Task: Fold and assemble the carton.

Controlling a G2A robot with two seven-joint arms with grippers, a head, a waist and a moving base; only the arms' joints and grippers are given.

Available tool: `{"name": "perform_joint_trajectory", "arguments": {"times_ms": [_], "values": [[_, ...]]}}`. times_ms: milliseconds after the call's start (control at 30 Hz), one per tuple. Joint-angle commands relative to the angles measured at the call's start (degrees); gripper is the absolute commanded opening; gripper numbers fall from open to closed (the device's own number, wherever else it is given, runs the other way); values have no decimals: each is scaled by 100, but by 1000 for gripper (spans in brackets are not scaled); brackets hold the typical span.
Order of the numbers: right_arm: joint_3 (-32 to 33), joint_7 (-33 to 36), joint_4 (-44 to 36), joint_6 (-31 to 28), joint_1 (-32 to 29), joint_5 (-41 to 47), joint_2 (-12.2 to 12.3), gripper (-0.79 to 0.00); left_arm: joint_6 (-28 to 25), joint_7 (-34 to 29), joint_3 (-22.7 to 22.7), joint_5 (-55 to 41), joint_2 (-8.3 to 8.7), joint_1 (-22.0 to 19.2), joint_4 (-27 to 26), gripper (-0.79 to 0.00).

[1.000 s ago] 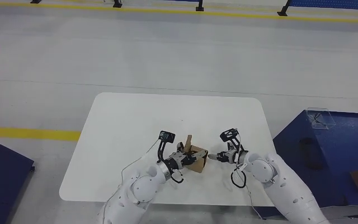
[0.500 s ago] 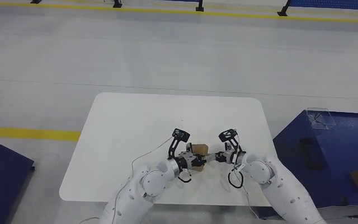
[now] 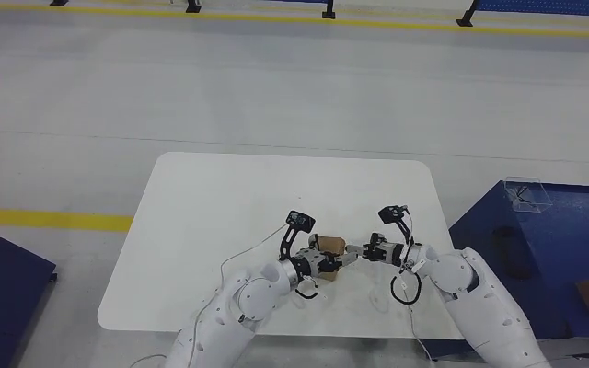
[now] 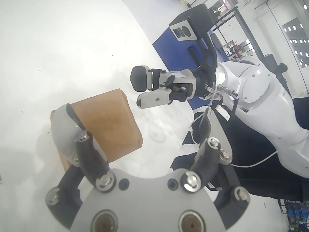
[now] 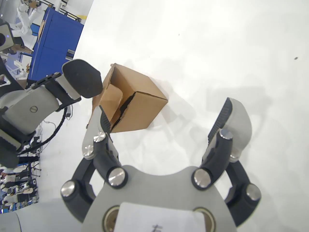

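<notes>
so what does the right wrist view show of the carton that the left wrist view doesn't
Right wrist view: the carton's open end, with flaps tucked inward and a ragged gap along one edge, and a black pad of the left gripper at that opening.
Left wrist view: a plain closed brown face with one left finger against it, and the right gripper close by from the side.
Both: the carton lying on the white table, with both grippers open.

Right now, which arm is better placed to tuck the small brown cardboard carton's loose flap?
Probably right: the right gripper has one finger at the open flapped end of the carton; left gripper rests against it.
</notes>
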Motion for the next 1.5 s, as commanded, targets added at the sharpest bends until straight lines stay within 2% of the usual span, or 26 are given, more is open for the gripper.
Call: {"name": "perform_joint_trajectory", "arguments": {"times_ms": [0,267,1033,1467], "values": [[-57,-41,-39,46,-15,-91,-12,0,-3,2,0,-7,-3,-2,12,0],[-243,-251,-56,233,20,-474,-60,0,-36,33,-4,-35,-15,4,31,0],[-406,-361,-7,375,89,-733,-144,0,-55,-85,32,-31,-42,-12,97,0],[-221,-206,-104,433,87,-345,-146,0,31,-172,54,-50,-65,-59,174,0]]}}
